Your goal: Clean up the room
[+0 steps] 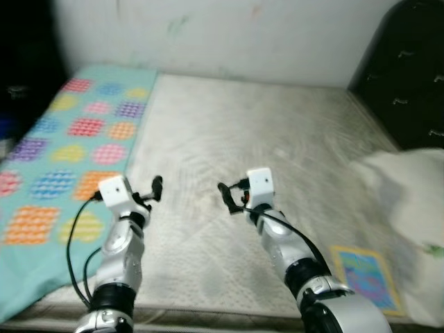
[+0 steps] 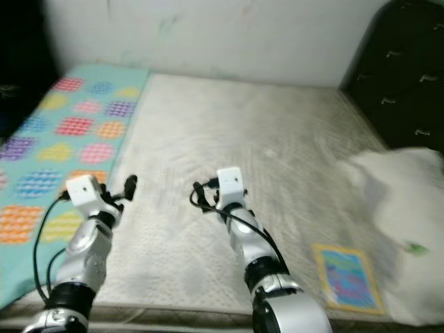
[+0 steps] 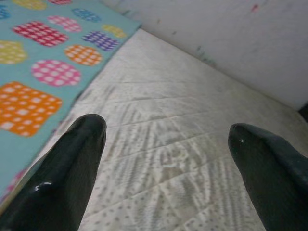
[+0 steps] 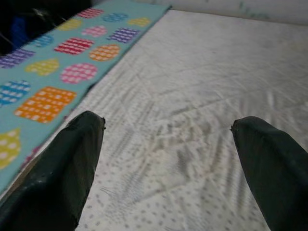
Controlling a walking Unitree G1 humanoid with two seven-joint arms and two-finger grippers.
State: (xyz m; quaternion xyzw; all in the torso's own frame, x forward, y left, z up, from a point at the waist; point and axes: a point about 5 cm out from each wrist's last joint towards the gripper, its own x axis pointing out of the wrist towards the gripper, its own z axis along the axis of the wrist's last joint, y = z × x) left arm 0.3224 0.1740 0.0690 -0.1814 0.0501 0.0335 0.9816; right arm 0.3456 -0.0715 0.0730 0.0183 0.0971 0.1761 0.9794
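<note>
**Both grippers held over a bare mattress, fingers spread, nothing grasped**

A bare white quilted mattress (image 1: 277,139) lies before the robot, reaching from the near edge to the pale wall (image 1: 229,35) at the far side. Along its left side lies a turquoise blanket (image 1: 62,152) printed with coloured checked patches; its long axis runs near to far, parallel to the mattress's left edge, and its near end droops over the mattress's near left corner. The blanket lies flat and spread out.

On the near right part of the mattress a thin picture book (image 1: 365,276) with a blue and yellow cover lies flat, its long axis running roughly near to far. Just to its right, and touching the mattress's right edge, sits a rumpled white pillow or bundle of bedding (image 1: 409,208); which of the two cannot be told. Behind it, at the far right, stands a dark piece of furniture (image 1: 409,76).

The left gripper (image 1: 154,189) hovers over the mattress just beside the blanket's right edge, its two black fingers (image 3: 62,178) spread apart with only mattress between them. The right gripper (image 1: 229,198) hangs over the middle of the mattress, a little to the right of the left one, fingers (image 4: 67,168) likewise spread wide and holding nothing. Both point toward the far wall.
</note>
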